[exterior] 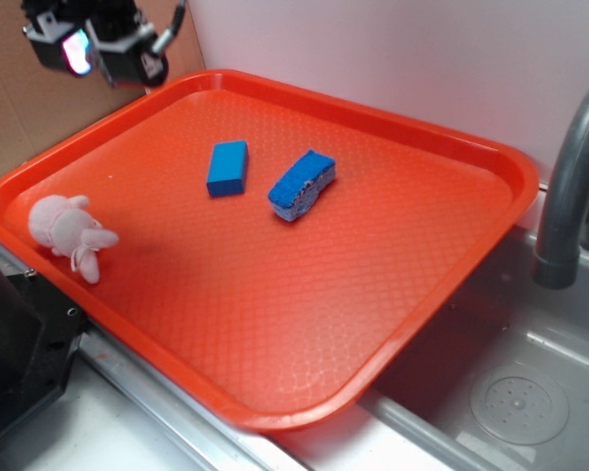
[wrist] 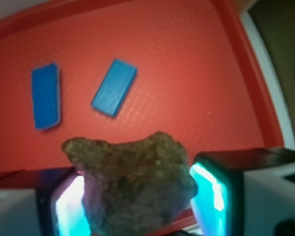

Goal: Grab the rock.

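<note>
The rock [wrist: 135, 184] is a lumpy brown-grey stone filling the bottom of the wrist view, pinched between my two glowing cyan pads [wrist: 209, 191]. My gripper [wrist: 140, 196] is shut on it and holds it well above the orange tray [wrist: 196, 88]. From the exterior camera the gripper [exterior: 93, 49] hangs high at the top left, over the tray's far left corner; the rock itself is hidden there.
A blue rectangular block [exterior: 228, 168] and a blue sponge [exterior: 302, 184] lie near the middle of the tray [exterior: 275, 324]. A pink plush toy [exterior: 69, 231] sits at its left edge. A grey faucet [exterior: 569, 186] and sink basin [exterior: 515, 392] are on the right.
</note>
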You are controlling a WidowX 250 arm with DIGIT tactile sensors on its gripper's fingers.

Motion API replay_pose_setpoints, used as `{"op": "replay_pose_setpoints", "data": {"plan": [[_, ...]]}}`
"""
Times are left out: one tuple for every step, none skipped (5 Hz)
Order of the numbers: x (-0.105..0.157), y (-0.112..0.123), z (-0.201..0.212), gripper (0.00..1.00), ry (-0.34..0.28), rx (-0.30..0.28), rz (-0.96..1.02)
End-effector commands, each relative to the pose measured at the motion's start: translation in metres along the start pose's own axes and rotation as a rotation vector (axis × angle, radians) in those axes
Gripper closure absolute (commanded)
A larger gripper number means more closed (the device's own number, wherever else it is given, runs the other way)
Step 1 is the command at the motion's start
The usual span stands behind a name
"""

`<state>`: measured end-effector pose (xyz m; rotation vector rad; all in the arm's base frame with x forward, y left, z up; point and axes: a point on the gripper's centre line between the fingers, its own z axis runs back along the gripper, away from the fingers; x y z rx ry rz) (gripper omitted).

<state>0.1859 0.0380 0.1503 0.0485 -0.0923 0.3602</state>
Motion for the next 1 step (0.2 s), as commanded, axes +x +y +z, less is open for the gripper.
{"op": "replay_pose_setpoints", "data": {"plan": [[0.0,0.0012,0.0114,1.0,0.006,0.066,0.076]]}}
